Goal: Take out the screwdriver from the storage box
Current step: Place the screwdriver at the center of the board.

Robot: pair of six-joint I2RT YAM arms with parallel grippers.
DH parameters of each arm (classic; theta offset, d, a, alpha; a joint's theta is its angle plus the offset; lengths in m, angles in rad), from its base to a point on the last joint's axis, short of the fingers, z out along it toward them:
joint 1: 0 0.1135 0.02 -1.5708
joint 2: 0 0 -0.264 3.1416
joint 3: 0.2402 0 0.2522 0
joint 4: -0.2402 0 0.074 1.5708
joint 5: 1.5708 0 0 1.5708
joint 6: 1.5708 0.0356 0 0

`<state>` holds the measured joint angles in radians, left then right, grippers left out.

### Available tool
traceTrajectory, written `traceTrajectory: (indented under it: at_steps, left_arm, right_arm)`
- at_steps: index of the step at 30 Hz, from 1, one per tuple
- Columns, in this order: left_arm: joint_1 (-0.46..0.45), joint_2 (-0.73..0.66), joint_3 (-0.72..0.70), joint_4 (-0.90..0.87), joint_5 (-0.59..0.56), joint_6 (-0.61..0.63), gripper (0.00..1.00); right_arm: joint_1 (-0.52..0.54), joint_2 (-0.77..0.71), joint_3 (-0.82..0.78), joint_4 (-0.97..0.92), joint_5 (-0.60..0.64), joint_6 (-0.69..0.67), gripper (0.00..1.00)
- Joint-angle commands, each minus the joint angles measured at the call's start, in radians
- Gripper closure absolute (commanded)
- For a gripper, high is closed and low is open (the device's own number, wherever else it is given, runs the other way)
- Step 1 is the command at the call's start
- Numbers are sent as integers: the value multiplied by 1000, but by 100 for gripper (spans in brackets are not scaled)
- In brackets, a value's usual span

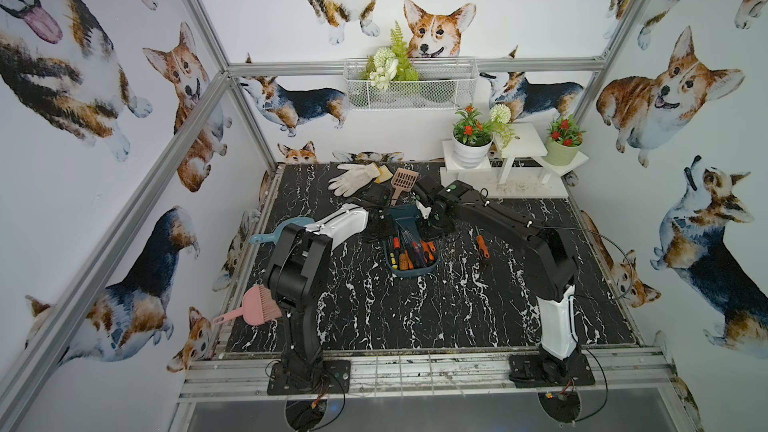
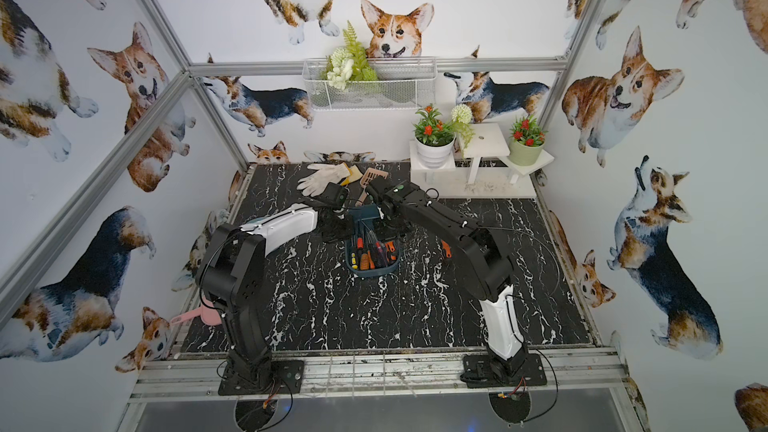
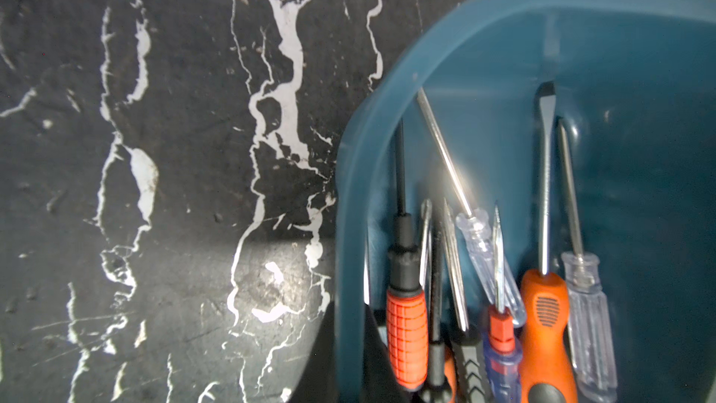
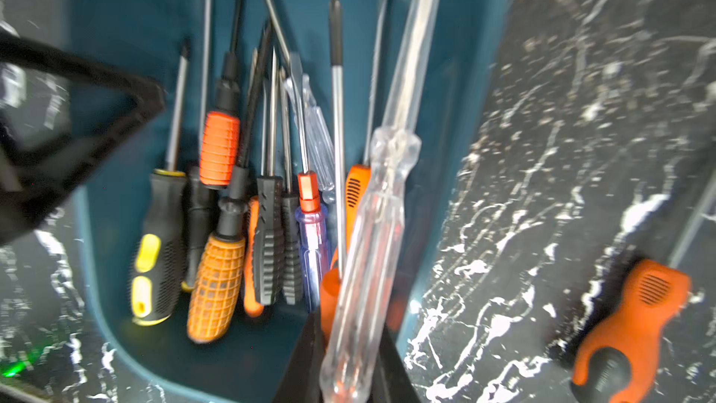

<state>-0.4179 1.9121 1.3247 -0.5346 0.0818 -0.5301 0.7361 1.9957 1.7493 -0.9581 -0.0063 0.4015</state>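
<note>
Right gripper (image 4: 350, 377), lower centre, pinches a clear-handled screwdriver (image 4: 391, 172) not yet clear of the storage box (image 4: 116, 83); left gripper (image 3: 350, 354) clamps its rim; one orange-handled screwdriver (image 4: 627, 327) lies outside, many remain inside.

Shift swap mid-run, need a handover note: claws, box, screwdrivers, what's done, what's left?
Left claw: shut on the storage box rim, apparently steadying it.
Right claw: shut on a clear screwdriver, raised over the box.
Done: one orange screwdriver lies on the table, right of the box.
To do: carry the clear one out and set it down; other screwdrivers remain inside.
</note>
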Motion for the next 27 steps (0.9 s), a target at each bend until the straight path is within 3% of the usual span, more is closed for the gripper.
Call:
traceTrajectory:
  at_steps: [1,12,20,27]
  left_arm:
    - [2,10,9,0,-1,12,100]
    - [2,9,5,-9,-4,21,100]
    - [2,-1,4,-16,-8,27,100]
    - [2,-7,3,-26,-15,32,100]
  right_arm:
    - [-36,-70,-40,44,-16,46,100]
    - [-191,-235,-238,50,4,24,100]
    - [-238,-188,-317,31,49,-13,100]
    - [-241,-94,-289,12,51,-31,100]
